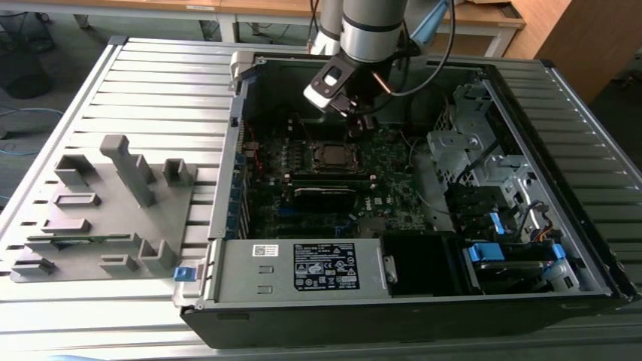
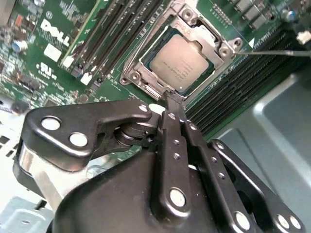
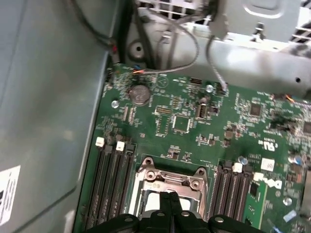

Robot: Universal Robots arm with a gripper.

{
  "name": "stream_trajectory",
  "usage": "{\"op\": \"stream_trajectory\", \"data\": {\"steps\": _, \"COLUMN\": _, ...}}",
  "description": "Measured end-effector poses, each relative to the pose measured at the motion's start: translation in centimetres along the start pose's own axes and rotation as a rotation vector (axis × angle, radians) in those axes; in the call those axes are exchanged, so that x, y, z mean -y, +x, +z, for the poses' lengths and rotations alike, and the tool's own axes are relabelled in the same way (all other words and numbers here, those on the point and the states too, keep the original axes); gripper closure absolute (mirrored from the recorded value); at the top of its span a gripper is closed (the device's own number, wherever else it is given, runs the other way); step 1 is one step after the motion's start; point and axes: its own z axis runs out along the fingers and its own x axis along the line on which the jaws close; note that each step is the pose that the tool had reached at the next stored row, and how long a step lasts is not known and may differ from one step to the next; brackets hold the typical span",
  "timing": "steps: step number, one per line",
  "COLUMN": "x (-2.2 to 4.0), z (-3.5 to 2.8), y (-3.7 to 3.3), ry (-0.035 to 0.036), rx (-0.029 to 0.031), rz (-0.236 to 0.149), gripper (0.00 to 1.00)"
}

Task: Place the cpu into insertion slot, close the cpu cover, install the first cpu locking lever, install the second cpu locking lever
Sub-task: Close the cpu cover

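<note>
Grey slatted table (image 1: 150, 83); wooden desks (image 1: 251, 7) behind; wooden cabinet (image 1: 587, 37) at exterior view's right; grey floor (image 1: 75, 41).

cpu cover (image 2: 146, 68) edge behind claw (image 2: 171, 99), arm (image 1: 371, 22) cropped

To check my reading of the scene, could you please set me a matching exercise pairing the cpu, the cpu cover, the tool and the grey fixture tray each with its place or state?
1. cpu
2. cpu cover
3. tool
4. grey fixture tray

A. On the exterior view's left, outside the computer case
B. Shut, tip beside the frame's edge
C. Lying flat, framing the chip
D. Seated, top showing through the square window

Pairs: 1-D, 2-C, 3-B, 4-A.
</note>
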Motion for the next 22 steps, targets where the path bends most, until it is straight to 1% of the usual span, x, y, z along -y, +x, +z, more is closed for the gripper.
{"op": "stream_trajectory", "data": {"steps": 22, "x": 0.00, "z": 0.08, "y": 0.00, "ry": 0.0014, "rx": -0.0094, "rz": -0.401, "gripper": 0.89}}
